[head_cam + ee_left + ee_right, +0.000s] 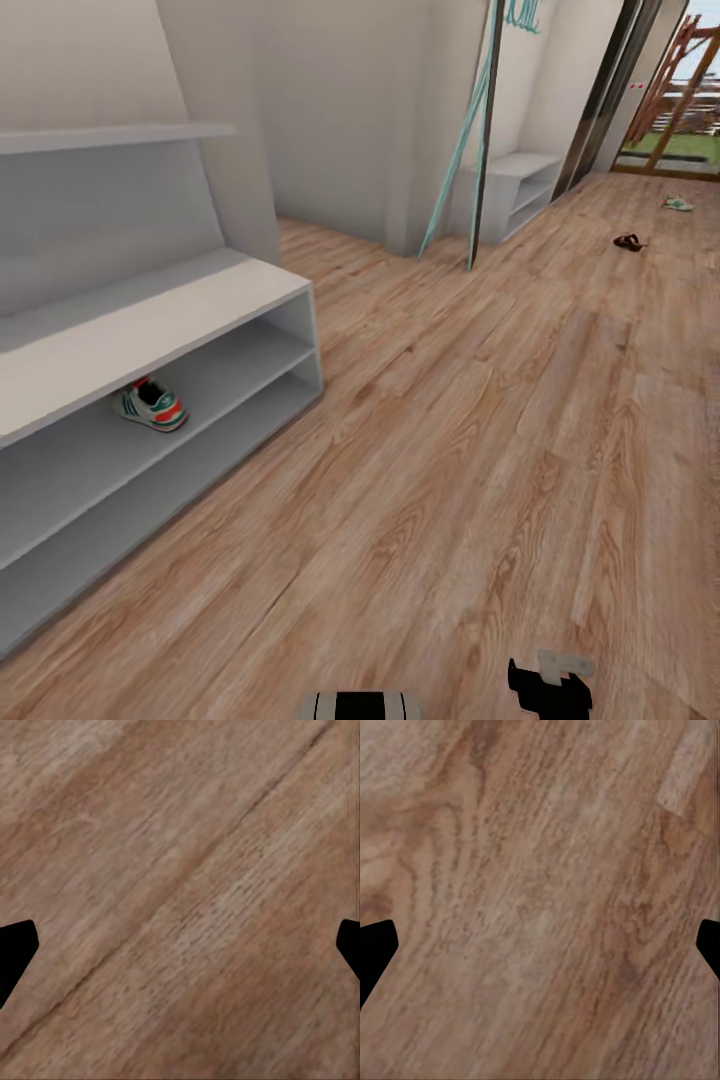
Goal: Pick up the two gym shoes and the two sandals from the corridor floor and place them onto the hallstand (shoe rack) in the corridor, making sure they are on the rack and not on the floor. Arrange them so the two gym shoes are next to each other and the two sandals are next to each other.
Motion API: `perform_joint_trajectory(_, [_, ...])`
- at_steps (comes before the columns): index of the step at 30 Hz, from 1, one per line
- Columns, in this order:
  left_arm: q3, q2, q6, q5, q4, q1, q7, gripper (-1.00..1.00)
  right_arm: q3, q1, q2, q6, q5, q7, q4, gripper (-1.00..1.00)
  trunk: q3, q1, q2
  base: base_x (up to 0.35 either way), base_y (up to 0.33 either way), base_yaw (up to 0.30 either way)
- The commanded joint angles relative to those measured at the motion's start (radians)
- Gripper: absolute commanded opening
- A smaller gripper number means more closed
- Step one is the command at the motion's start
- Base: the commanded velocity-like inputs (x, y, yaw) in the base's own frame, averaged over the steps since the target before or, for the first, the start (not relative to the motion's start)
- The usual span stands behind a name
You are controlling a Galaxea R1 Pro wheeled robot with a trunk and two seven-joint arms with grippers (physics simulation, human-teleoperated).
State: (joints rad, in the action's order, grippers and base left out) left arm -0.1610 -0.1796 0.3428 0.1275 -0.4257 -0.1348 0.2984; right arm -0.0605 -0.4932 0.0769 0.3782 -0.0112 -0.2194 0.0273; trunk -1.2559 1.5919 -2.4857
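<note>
Floating wall shelf (pixel 120 135), glass door (pixel 610 90)

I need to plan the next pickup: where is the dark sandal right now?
In the head view, the sandal lies on the corridor floor far ahead to the right, near the glass door, just short of a gym shoe.

I can read no text, label, brand or number anywhere; nothing legible in my cam views.
</note>
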Motion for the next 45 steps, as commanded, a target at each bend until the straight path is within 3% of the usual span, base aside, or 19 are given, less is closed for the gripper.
perform_joint_trajectory(1, [-0.003,0.000,-0.001,0.011,0.001,0.000,0.010,1.00,-0.006,-0.001,0.000,0.005,-0.001,0.002,-0.001,1.00,-0.001,0.000,0.000,0.335,0.000,-0.267])
perform_joint_trajectory(18, [-0.002,0.018,-0.002,0.000,0.000,0.000,0.010,1.00,-0.006,0.005,-0.002,0.004,0.000,0.002,-0.001,1.00,-0.006,0.000,0.000,0.336,0.000,-0.267])
perform_joint_trajectory(45, [-0.007,0.018,-0.002,0.006,0.001,0.000,0.009,1.00,-0.006,0.007,-0.006,0.005,0.000,0.003,-0.001,1.00,-0.006,0.000,0.000,0.338,0.000,-0.268])
